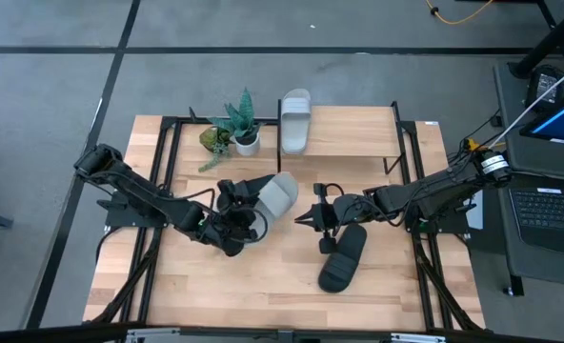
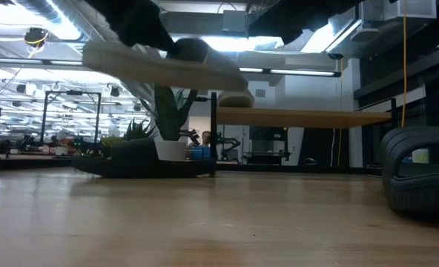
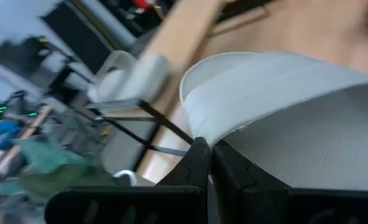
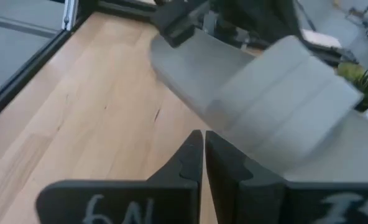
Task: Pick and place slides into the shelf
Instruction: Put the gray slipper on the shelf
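Note:
My left gripper [image 1: 239, 211] is shut on a pale grey-white slide [image 1: 278, 195], which hangs in the air above the table's middle [image 2: 160, 63]. A second pale slide [image 1: 294, 121] lies flat on the shelf's light top board [image 1: 353, 133], at its left end. One black slide [image 1: 344, 257] rests sole-down on the table by the right arm and shows in the low view too [image 2: 420, 170]. My right gripper [image 1: 309, 217] is shut and empty, just right of the held slide [image 4: 277, 99]. The other black slide is not in plain view. My left gripper pinches the edge of the pale slide's wide strap between its two fingers. The fingers come level from the table's left. The slide is lifted clear of the table, roughly level, its strap end pointing toward the shelf.
A small potted plant [image 1: 236, 131] stands just left of the shelf board. Thin black uprights [image 1: 396, 143] frame the shelf. A low dark shape [image 2: 142, 159] sits on the table's far side in the low view. Bare wood lies along the near edge [image 1: 263, 286].

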Robot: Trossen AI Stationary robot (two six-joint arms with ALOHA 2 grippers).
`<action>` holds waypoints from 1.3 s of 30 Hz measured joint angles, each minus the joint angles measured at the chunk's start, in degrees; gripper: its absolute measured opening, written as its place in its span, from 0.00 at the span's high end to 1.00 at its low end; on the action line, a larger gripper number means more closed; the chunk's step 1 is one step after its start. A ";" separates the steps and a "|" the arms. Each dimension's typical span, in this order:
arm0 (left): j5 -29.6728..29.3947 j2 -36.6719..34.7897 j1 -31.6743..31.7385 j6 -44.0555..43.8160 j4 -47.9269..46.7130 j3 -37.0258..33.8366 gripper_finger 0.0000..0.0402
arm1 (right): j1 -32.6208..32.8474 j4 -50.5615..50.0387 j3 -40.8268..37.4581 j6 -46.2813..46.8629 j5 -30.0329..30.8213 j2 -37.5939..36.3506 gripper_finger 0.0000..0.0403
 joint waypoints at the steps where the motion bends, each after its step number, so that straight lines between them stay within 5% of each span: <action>1: -1.53 0.00 0.16 0.02 0.01 0.42 1.00 | 0.01 0.51 0.01 -0.52 0.00 0.00 0.95; 7: -9.07 -0.02 2.01 0.01 0.47 2.77 1.00 | 0.45 0.55 2.06 -1.81 0.00 0.00 0.95; 22: -9.07 -0.04 9.93 11.80 21.43 4.03 1.00 | 4.63 0.02 6.57 -8.20 0.63 -0.02 0.95; 28: -9.04 -0.04 12.00 15.41 29.06 4.03 1.00 | 7.01 -1.72 8.20 -14.33 7.33 -0.02 0.94; 39: -5.00 -0.04 14.84 15.02 33.54 4.03 1.00 | 6.98 -1.69 9.07 -21.15 12.57 0.08 0.70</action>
